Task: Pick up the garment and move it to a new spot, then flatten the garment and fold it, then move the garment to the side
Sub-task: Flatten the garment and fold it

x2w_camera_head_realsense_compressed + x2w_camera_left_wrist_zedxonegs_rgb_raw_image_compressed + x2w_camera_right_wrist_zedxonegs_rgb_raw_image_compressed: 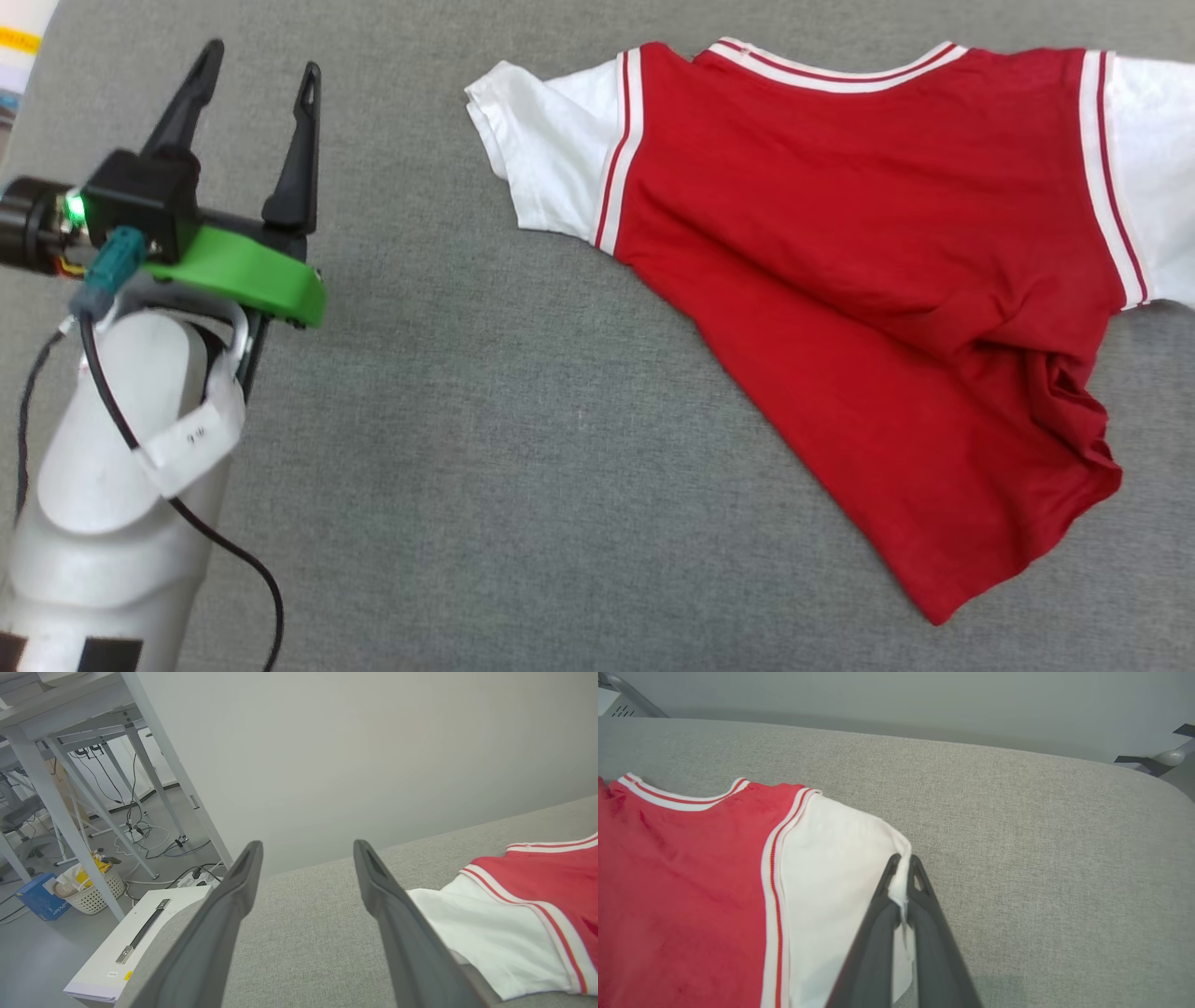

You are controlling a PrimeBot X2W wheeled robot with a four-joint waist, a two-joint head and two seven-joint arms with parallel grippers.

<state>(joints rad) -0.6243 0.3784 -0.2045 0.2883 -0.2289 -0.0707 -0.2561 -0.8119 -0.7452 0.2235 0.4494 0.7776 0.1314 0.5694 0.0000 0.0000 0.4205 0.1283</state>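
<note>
Head view shows the garment (pixel 840 280) lying on a grey cloth-covered worktop (pixel 467 420), on its right half, with the striped collar trim (pixel 831 70) close to the far edge. The red body is spread mostly flat and runs slantwise toward the near right part of the worktop, where the fabric is bunched into some folds along the right side. One white sleeve (pixel 551 159) points toward the middle of the worktop and lies flat, with a red-and-white stripe where it joins the red body. The left gripper (pixel 261 61) is over the left part of the worktop, well apart from the garment, and its two dark fingers stand apart with nothing between them. In the left wrist view the same wide gap is seen, with bare grey cloth between the fingers and the white sleeve just beside the finger on that view's right; I cannot tell if it touches. Beyond the left edge of the worktop there are a white case with a dark handle (pixel 135 938), a white basket (pixel 91 891), a blue box (pixel 39 900) and loose cables (pixel 140 835) on the floor. In the right wrist view the right gripper (pixel 905 859) is closed tightly on the outer edge of the other white sleeve (pixel 831 858), with white fabric pinched between the fingers, near the far edge of the worktop.
</note>
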